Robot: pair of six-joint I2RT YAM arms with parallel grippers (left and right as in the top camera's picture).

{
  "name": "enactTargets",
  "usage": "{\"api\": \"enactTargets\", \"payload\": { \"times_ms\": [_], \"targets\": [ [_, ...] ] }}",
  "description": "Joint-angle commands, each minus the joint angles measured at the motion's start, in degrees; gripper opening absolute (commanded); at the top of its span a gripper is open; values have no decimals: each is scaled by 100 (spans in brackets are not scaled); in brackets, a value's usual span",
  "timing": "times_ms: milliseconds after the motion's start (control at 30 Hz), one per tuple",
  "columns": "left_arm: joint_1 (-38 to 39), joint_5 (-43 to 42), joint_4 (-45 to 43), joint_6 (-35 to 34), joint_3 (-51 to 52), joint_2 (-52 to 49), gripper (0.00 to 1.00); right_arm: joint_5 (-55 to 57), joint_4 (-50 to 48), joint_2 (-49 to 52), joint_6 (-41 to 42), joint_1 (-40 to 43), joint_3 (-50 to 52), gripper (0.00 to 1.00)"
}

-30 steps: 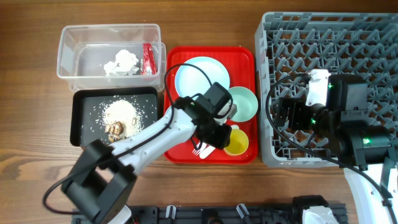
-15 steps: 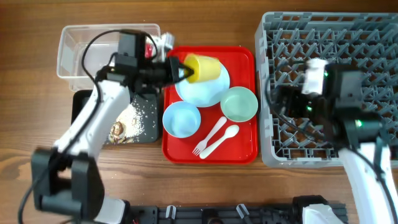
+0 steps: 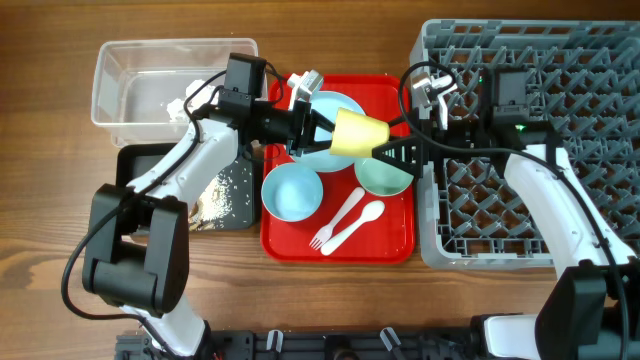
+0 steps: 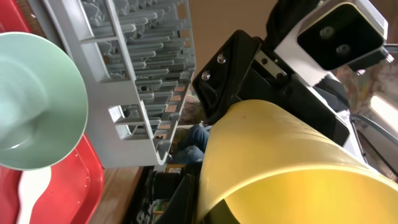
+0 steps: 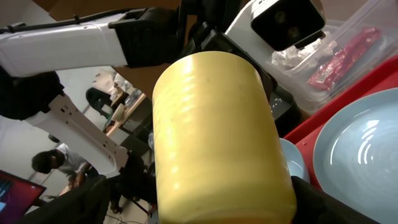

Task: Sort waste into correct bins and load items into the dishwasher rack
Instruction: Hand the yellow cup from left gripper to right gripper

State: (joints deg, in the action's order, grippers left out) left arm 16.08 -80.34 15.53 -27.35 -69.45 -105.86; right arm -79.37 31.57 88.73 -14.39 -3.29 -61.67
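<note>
While the clear tub [image 3: 110,60] with its tissue [image 3: 180,103] and the black tray [image 3: 130,205] with its pale scraps [image 3: 235,185] sit at the left of the bench [image 3: 50,200], the step in hand looks like loading rather than sorting. It appears to be a hand-over of the yellow cup [image 3: 362,134] from one arm to the other.

The left tool [image 3: 328,131] reaches rightward over the red tray [image 3: 290,243] and is clamped on the wider end of the cup. The cup lies on its side in the air above the plate [image 3: 322,104], its narrower end toward the right. Beneath it on the red tray lie the blue bowl [image 3: 291,190], the green bowl [image 3: 385,180], the fork [image 3: 335,226] and the spoon [image 3: 366,212], none of them loaded yet.

The right tool [image 3: 385,152] meets the cup from the other side. In its wrist view its fingers stand apart on either side of the cup, but I cannot tell whether they bear on it. The rack [image 3: 560,90] stands just right of the red tray.

As I judge it, the next move calls for the right tool to close firmly on the cup before the left one lets go. Release too soon and the cup would fall onto the plate. After that the right arm would swing the cup over the rack and set it among the pegs, probably mouth down.
</note>
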Motion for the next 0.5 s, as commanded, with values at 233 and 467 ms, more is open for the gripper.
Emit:
{"api": "enactTargets", "payload": {
  "times_ms": [233, 467],
  "targets": [
    [98, -63, -164, -341, 0, -22, 4, -57, -203, 59, 411, -216, -90, 87],
    [131, -63, -164, -341, 0, -22, 4, -33, -251, 59, 413, -216, -90, 71]
  ]
}}
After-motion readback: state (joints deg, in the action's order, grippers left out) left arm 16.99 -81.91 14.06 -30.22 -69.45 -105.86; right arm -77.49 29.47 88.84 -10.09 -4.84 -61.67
